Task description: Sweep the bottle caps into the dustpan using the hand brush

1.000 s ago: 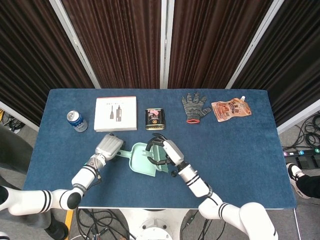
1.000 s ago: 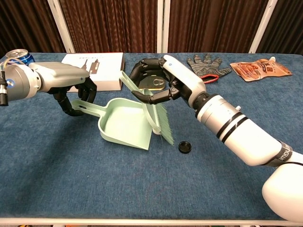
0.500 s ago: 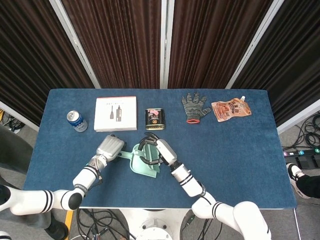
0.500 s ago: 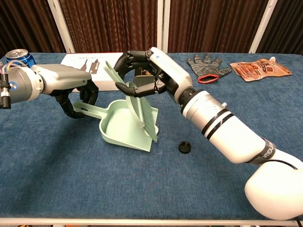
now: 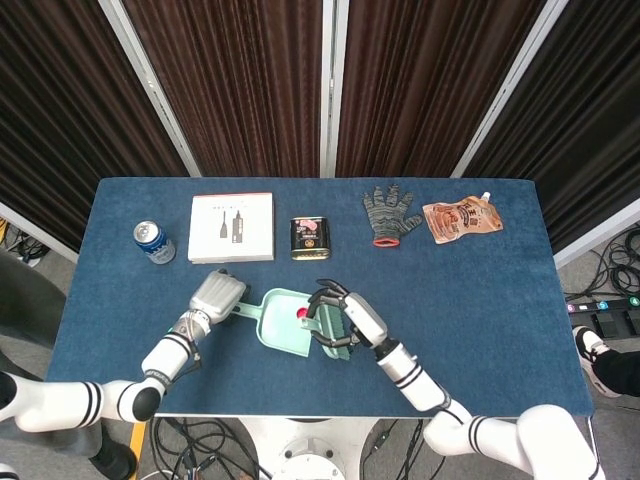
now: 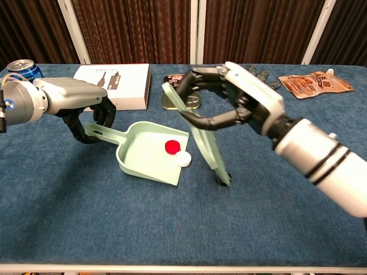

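My left hand (image 6: 86,109) grips the handle of the pale green dustpan (image 6: 140,154), which lies flat on the blue table. A red cap (image 6: 171,146) sits inside the pan and a white cap (image 6: 183,158) rests at its open lip. My right hand (image 6: 241,103) holds the green hand brush (image 6: 200,137) tilted, bristles raised above the cloth just right of the pan. A black cap (image 6: 220,182) is mostly hidden under the bristles. The head view shows the left hand (image 5: 218,296), the dustpan (image 5: 278,325), the red cap (image 5: 302,313) and the right hand (image 5: 348,318).
Along the table's far side stand a soda can (image 5: 153,241), a white box (image 5: 231,227), a small tin (image 5: 309,238), a knitted glove (image 5: 390,212) and an orange pouch (image 5: 461,218). The table's front edge lies close behind the hands.
My right hand has swung the brush from over the pan out to the right and up over the black cap. The red and white caps now show at the pan. The left hand stayed put.
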`<state>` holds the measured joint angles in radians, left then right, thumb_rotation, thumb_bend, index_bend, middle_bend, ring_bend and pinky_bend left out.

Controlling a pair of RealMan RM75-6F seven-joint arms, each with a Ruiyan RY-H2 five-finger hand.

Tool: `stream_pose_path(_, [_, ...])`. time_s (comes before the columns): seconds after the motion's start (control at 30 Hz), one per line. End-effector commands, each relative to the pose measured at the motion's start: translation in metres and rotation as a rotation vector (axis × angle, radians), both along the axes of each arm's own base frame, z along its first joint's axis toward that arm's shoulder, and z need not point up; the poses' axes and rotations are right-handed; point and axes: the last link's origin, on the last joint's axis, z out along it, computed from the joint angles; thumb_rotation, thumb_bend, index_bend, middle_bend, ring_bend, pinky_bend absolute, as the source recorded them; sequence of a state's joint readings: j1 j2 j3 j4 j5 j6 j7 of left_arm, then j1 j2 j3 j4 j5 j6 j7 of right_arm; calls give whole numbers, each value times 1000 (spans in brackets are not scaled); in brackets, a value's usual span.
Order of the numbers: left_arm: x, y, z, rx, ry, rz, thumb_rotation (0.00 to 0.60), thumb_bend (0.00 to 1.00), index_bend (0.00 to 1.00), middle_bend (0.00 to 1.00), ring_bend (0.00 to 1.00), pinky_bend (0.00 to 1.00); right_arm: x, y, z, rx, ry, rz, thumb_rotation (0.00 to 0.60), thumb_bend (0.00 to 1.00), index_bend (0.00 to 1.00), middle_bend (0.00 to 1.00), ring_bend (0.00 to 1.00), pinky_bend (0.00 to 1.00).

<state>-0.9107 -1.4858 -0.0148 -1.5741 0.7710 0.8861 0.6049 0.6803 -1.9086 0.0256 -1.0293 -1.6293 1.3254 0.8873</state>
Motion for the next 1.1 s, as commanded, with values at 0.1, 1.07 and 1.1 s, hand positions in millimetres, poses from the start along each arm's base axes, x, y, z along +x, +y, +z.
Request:
stream_pose_path(0.1, [0,-1,-1,-1,0,-3,600,343,514,499,361,251,-25,18,9,4,73,-20,600,845,789,679,305,126])
stream_pose_path(1.07, [10,-6,-11,-17,-35,1,600,343,514,499,361,251,37,-14,-48,-12,11,-29,600,857,791,679,305,126])
stream_pose_path(1.1, [10,-6,-11,-17,-36,2,600,343,514,499,361,251,40,-15,-49,-14,10,-27,600,857,791,679,305,127])
